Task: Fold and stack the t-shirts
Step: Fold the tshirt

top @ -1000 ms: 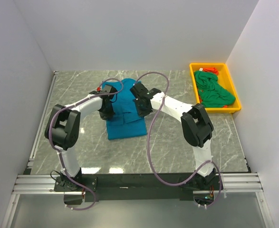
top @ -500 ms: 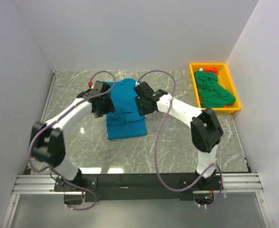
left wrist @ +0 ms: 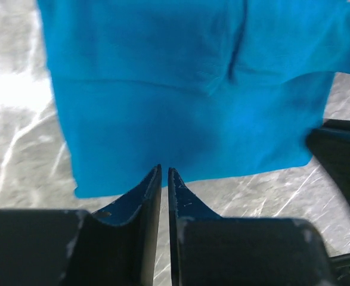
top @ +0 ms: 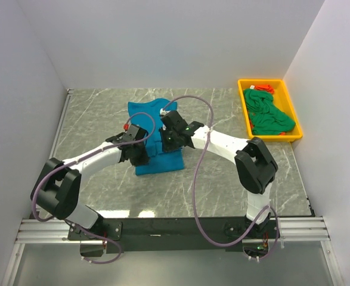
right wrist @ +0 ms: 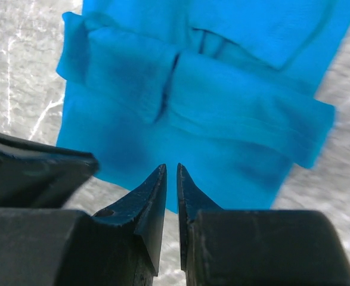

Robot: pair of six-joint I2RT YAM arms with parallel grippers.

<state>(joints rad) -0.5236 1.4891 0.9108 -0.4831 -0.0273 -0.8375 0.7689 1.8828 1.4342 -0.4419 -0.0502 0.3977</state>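
- While both arms reach in over it, the teal-blue t-shirt (top: pixel 142 110) lies folded flat on the marble table (top: pixel 222 179), about mid-table.
- Its long axis runs from the near side to the far side, the far end leaning slightly left.
- 2 sleeves (right wrist: pixel 133 83) are folded inward across the body.
- The left gripper (left wrist: pixel 164 171) sits at the shirt's near short edge, fingers closed to a thin slit with no cloth seen between them.
- The right gripper (right wrist: pixel 170 167) is likewise pinched to a slit at the cloth's edge.
- A green t-shirt (top: pixel 270 116) and a red-orange piece (top: pixel 265 89) lie in the yellow bin (top: pixel 244 107), far right.
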